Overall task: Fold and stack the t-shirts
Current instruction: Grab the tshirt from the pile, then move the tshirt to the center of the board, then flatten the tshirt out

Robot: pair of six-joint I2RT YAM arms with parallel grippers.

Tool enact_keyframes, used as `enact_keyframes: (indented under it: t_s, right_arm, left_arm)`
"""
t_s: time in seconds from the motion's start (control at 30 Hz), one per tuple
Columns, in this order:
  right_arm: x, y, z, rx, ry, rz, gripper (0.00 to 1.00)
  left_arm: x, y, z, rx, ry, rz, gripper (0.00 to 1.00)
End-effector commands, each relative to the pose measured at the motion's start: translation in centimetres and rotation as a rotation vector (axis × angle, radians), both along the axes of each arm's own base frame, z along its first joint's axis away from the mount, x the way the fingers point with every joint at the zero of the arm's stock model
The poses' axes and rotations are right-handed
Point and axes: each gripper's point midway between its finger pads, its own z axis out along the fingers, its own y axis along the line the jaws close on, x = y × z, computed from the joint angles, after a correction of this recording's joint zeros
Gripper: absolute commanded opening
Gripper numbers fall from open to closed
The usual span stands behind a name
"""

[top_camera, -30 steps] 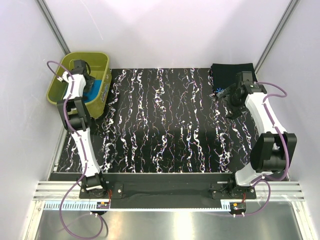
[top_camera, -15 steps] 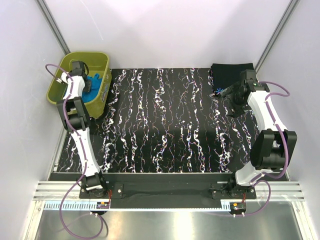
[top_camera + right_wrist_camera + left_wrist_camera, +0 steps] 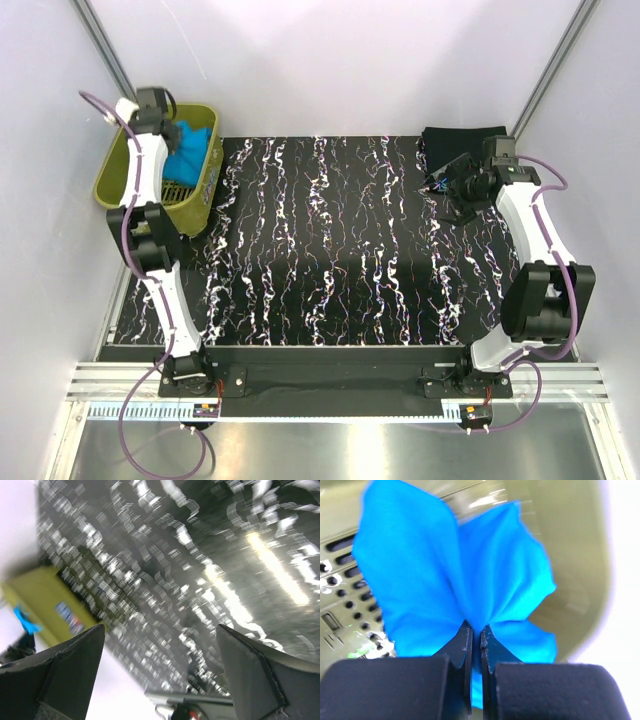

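Since the frame half a second earlier, the left arm has been raised and the plain bright turquoise-blue cloth t-shirt (image 3: 190, 150) has been drawn up from the floor of the basket, while the right arm has been turned slightly toward the table's middle. The black, white-veined marbled table top (image 3: 330, 260) is seen spread between the two arms. The olive-green perforated plastic basket (image 3: 112, 182) is set at its far left corner, and the turquoise shirt is hung bunched over the basket's right part. The folded black cloth t-shirt (image 3: 458, 142) is laid flat at the far right corner. The left gripper (image 3: 475, 630) is pinched tight on a gather of the turquoise cloth. The right gripper (image 3: 161, 630) is held wide apart, with nothing between its fingers, just beside the black shirt's near edge
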Motion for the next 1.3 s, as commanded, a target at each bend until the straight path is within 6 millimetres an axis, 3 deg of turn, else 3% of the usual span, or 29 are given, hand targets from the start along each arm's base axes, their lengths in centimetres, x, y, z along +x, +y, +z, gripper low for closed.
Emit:
enact_keyframes:
  t_s: [0.0,0.07,0.17,0.23,0.27,0.43,0.47,0.5,0.57,0.6,0.63,0.67,0.7,0.73,0.77,0.8,0.83,0.87,0.9,0.93,0.97,1.07,1.13,1.2,1.23,1.27]
  right_arm:
    - [-0.7,2.7,4.7,0.136,-0.154,0.112,1.0]
    - [-1.2,3.8,5.0,0.194,-0.172,0.164,1.0]
    - [-2.0,5.3,5.9,0.27,-0.204,0.224,1.0]
    - [-2.7,5.9,6.3,0.288,-0.219,0.253,1.0]
    - [-3.1,6.3,6.1,0.301,-0.218,0.269,1.0]
    - [-4.9,6.9,7.0,0.305,-0.252,0.294,1.0]
    - [-5.4,6.9,6.6,0.307,-0.241,0.292,1.0]
    - [-5.8,6.9,7.0,0.304,-0.258,0.297,1.0]
    - [-6.6,7.0,6.3,0.301,-0.247,0.305,1.0]
    - [-7.1,7.1,6.6,0.293,-0.264,0.311,1.0]
    - [-7.6,7.2,5.9,0.285,-0.25,0.312,1.0]
    - [-8.0,7.3,5.6,0.273,-0.255,0.329,0.99]
    - [-8.3,7.3,5.4,0.262,-0.262,0.341,1.0]
    - [-8.7,7.1,4.7,0.248,-0.244,0.346,1.0]
    - [-9.5,7.7,3.9,0.219,-0.236,0.395,1.0]
    - [-10.0,7.8,3.3,0.196,-0.228,0.411,1.0]
    - [-10.5,7.7,2.2,0.169,-0.201,0.417,1.0]
    - [-11.0,8.2,1.6,0.146,-0.202,0.461,1.0]
    - [-11.4,8.4,1.0,0.133,-0.191,0.483,1.0]
    - [-11.8,8.5,0.0,0.117,-0.165,0.498,1.0]
    - [-12.4,9.4,-0.6,0.102,-0.164,0.554,1.0]
    - [-12.9,10.3,-2.5,0.064,-0.132,0.634,1.0]
    - [-12.6,11.6,-3.4,0.048,-0.131,0.706,1.0]
    - [-12.1,12.9,-5.1,0.071,-0.098,0.745,0.96]
    - [-11.1,13.8,-4.8,0.097,-0.136,0.771,0.91]
    - [-10.6,14.1,-5.3,0.104,-0.133,0.78,0.75]
  left_arm:
    - [-1.8,-0.9,17.6,0.12,-0.345,-0.029,0.0]
    - [-3.6,-1.9,21.3,0.132,-0.41,-0.046,0.0]
    - [-6.1,-4.9,24.6,0.121,-0.469,-0.112,0.0]
    - [-7.2,-8.0,25.2,0.088,-0.482,-0.194,0.0]
    - [-8.8,-9.1,25.4,0.087,-0.48,-0.217,0.0]
    - [-13.3,-17.6,23.9,0.125,-0.435,-0.413,0.0]
    - [-14.5,-18.7,23.1,0.149,-0.413,-0.456,0.0]
    - [-15.5,-21.5,22.5,0.155,-0.403,-0.524,0.0]
    - [-17.2,-24.0,20.1,0.181,-0.352,-0.608,0.0]
    - [-18.3,-26.5,19.2,0.195,-0.336,-0.67,0.0]
    - [-18.8,-27.6,18.5,0.233,-0.328,-0.72,0.0]
    - [-19.2,-28.9,15.8,0.258,-0.276,-0.781,0.0]
    - [-20.2,-31.9,14.3,0.222,-0.257,-0.921,0.0]
    - [-20.8,-33.5,12.8,0.216,-0.231,-1.028,0.06]
    - [-21.5,-34.9,9.4,0.203,-0.155,-1.113,0.08]
    - [-23.3,-37.4,7.9,0.166,-0.129,-1.234,0.12]
    - [-24.4,-38.4,6.5,0.177,-0.104,-1.315,0.18]
    - [-25.8,-38.7,4.1,0.192,-0.04,-1.36,0.34]
    - [-27.4,-39.6,3.2,0.215,-0.019,-1.406,0.42]
    - [-28.7,-38.5,1.9,0.25,0.011,-1.399,0.51]
    - [-29.2,-37.9,1.5,0.261,0.019,-1.394,0.73]
    - [-30.8,-36.1,0.5,0.255,0.033,-1.407,0.88]
    - [-30.9,-34.7,-0.4,0.231,0.057,-1.394,0.87]
    - [-30.4,-33.2,-1.2,0.179,0.083,-1.353,0.77]
    - [-30.2,-33.1,-2.1,0.142,0.098,-1.347,0.73]
    - [-30.0,-33.2,-2.2,0.068,0.087,-1.367,0.68]
